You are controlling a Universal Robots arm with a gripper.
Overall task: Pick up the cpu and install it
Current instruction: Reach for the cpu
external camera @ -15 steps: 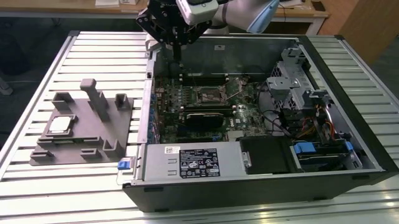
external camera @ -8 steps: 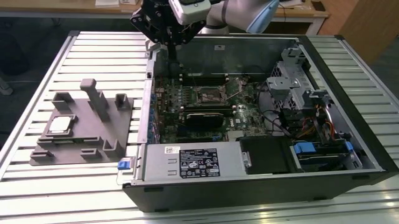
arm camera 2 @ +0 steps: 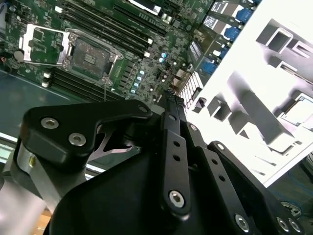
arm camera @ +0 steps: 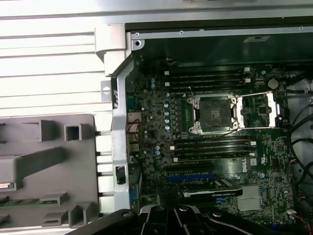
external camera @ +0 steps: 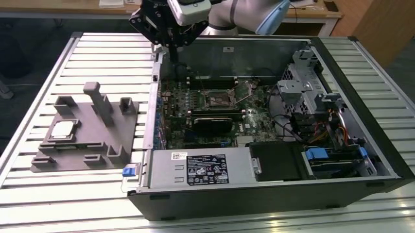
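- Your gripper (external camera: 174,47) looks closed on nothing, up at 12 o'clock in the exterior view, over the computer case (external camera: 259,194) rear wall.
- The cpu (external camera: 63,130) lies in the grey fixture (external camera: 97,138) on the table (external camera: 39,87), 7-8 o'clock from your gripper; pickup and install both left.
- Socket (external camera: 219,100) at 5 o'clock, open, dark centre bare.
- In the second wrist view the fixture is washed out, so the cpu is hard to make out.

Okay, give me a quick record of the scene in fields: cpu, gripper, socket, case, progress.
cpu: lies flat in the grey fixture, on the exterior view's left
gripper: hangs above the case's edge, apart from the cpu
socket: on the motherboard, open, no chip in it
case: open, lying on the slatted table
progress: cpu not yet picked up
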